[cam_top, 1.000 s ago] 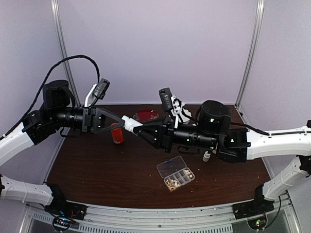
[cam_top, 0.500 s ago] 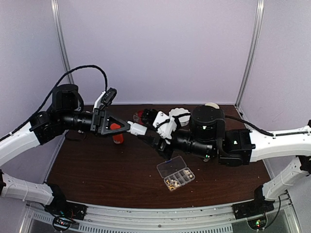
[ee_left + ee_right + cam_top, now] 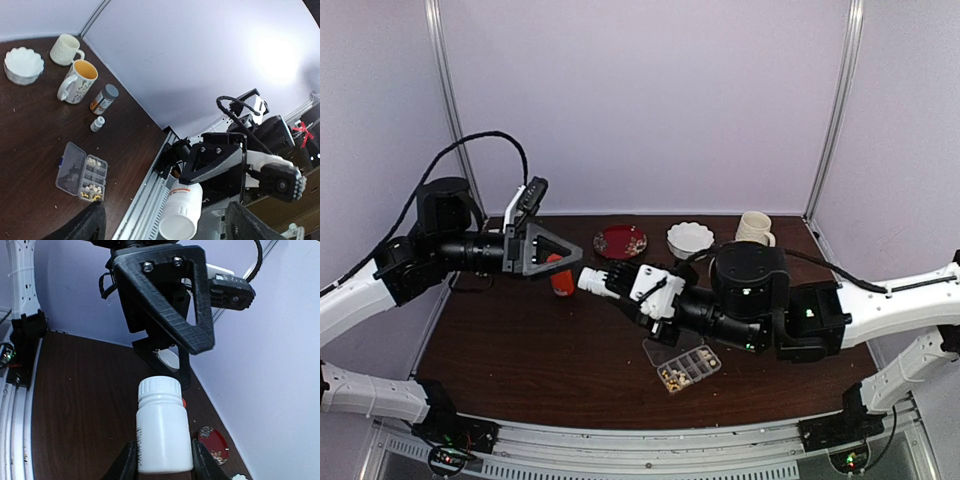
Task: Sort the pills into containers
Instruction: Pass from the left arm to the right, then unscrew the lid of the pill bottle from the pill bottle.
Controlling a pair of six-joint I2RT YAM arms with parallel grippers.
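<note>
A white capped bottle (image 3: 598, 280) lies level above the table, and my right gripper (image 3: 620, 288) is shut on its body (image 3: 164, 432). Its cap (image 3: 177, 227) faces my left gripper (image 3: 570, 258), which stands open just left of it and touches nothing. The clear organiser box (image 3: 682, 362) lies open on the table under the right arm. White and tan-yellow pills (image 3: 92, 189) sit in several of its compartments (image 3: 81, 172). My right fingers (image 3: 127, 465) press both sides of the bottle.
An orange bottle (image 3: 560, 280) stands below the left gripper. At the back are a red plate (image 3: 620, 240), a white bowl (image 3: 690, 238) and a cream mug (image 3: 753, 228). A second mug (image 3: 77, 80), a grey-capped amber bottle (image 3: 104, 99) and a small vial (image 3: 97, 123) stand near the organiser.
My left gripper has opened, let go of the white bottle's cap end and drawn back to the left. The right gripper has turned its wrist and lowered slightly, still holding the bottle.
</note>
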